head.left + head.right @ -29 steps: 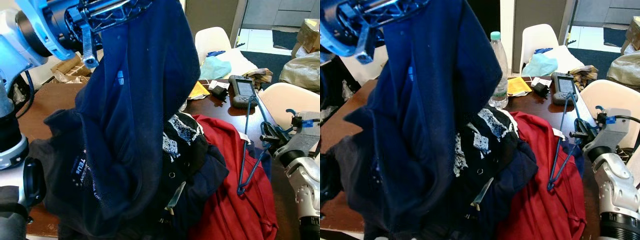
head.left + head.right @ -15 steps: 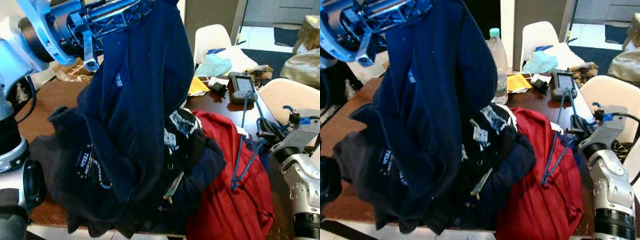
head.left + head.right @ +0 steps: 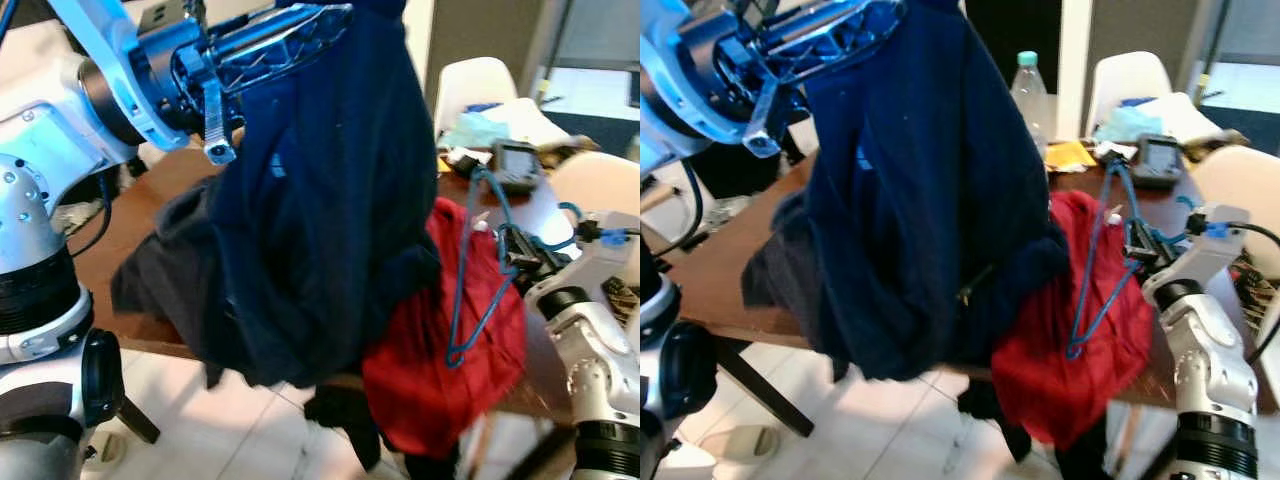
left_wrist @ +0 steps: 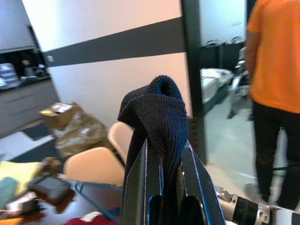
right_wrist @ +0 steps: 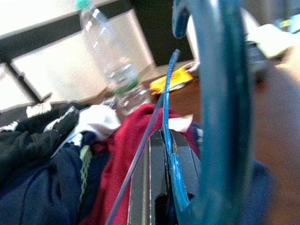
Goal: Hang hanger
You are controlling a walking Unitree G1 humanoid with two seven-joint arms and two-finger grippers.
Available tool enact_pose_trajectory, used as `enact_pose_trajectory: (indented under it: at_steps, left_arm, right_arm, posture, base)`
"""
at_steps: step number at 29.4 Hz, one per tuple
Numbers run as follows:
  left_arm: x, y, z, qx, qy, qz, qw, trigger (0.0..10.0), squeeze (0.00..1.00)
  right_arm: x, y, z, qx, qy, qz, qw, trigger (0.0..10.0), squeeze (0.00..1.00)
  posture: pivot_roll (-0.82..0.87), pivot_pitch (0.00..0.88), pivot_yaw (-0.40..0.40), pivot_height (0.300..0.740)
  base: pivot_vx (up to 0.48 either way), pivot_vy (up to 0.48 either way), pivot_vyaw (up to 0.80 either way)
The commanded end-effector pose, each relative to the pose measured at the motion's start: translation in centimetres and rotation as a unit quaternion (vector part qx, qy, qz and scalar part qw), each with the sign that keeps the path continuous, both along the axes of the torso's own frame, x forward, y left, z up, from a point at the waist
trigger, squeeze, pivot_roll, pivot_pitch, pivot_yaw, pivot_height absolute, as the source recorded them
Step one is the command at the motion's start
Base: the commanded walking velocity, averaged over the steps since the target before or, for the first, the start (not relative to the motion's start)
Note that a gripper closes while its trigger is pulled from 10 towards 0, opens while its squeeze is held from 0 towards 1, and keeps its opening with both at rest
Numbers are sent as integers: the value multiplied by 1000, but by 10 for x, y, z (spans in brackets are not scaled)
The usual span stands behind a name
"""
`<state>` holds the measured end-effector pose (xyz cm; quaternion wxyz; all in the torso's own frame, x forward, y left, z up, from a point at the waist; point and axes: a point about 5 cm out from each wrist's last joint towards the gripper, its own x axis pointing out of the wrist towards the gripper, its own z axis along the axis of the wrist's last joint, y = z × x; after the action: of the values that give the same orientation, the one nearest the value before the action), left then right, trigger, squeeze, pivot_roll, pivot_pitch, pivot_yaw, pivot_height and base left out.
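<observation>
My left gripper [image 3: 335, 18] is raised high at the upper left, shut on a fold of a navy blue sweater [image 3: 320, 200]. The sweater hangs down from it in front of the table edge. In the left wrist view the knit fold [image 4: 159, 110] sits pinched between the fingers [image 4: 138, 187]. My right gripper [image 3: 522, 262], low at the right, is shut on a thin blue hanger [image 5: 220, 93]. The hanger's lower corner [image 3: 1072, 352] dangles over a red garment [image 3: 440, 380] that droops off the table.
The brown table [image 3: 720, 290] carries a dark garment [image 3: 160, 290], a plastic bottle [image 3: 1028, 85] and a handheld device [image 3: 515, 165]. White chairs [image 3: 480, 80] stand behind and to the right. A person in an orange shirt [image 4: 274, 51] stands nearby. A slipper [image 3: 740, 440] lies on the tiled floor.
The camera has pulled back, so the table edge and floor now show. The navy sweater has come up off the pile and hangs freer. The right gripper keeps the hanger.
</observation>
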<state>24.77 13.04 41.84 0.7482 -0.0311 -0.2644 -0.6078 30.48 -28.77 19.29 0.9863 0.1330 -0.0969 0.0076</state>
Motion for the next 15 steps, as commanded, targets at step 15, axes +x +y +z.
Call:
enact_pose_trajectory:
  at_steps: [15]
  left_arm:
    - [-2, -9, -1, -25, 25, -26, 999, 10000, 0]
  right_arm:
    - [-1, 6, 9, 46, -37, 26, 998, 10000, 0]
  posture:
    - [80, 14, 77, 740]
  base:
    - [-384, 0, 0]
